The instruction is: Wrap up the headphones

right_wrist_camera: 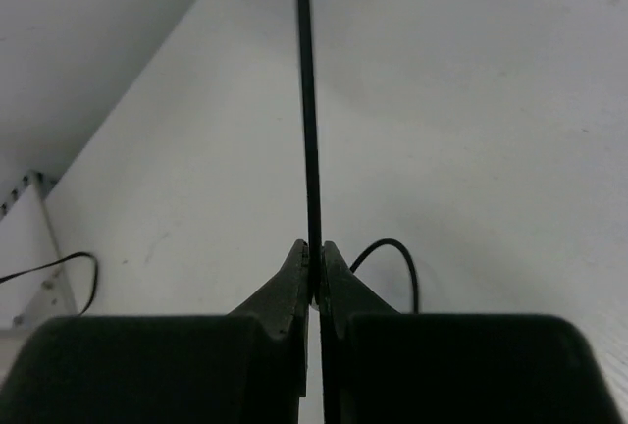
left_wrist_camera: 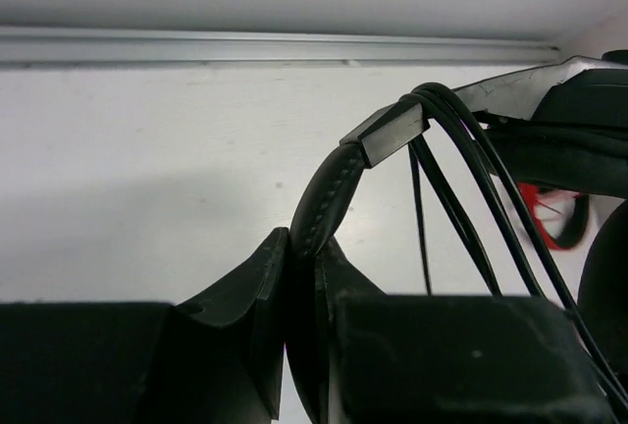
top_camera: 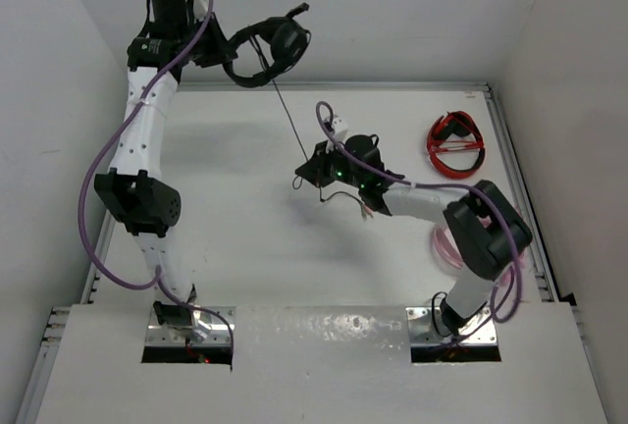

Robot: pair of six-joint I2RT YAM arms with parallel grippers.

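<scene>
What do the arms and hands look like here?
The left arm and right arm have white links, black joint housings and a purple cable looped along each. The left hand and right hand are black, each with two wedge-shaped fingers.

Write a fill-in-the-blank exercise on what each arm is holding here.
The left fingers are shut on the black headphones' padded ____. The right fingers pinch their thin black ____. The headset lying by the far right corner of the table is coloured ____.
Missing words: headband; cable; red.
</scene>
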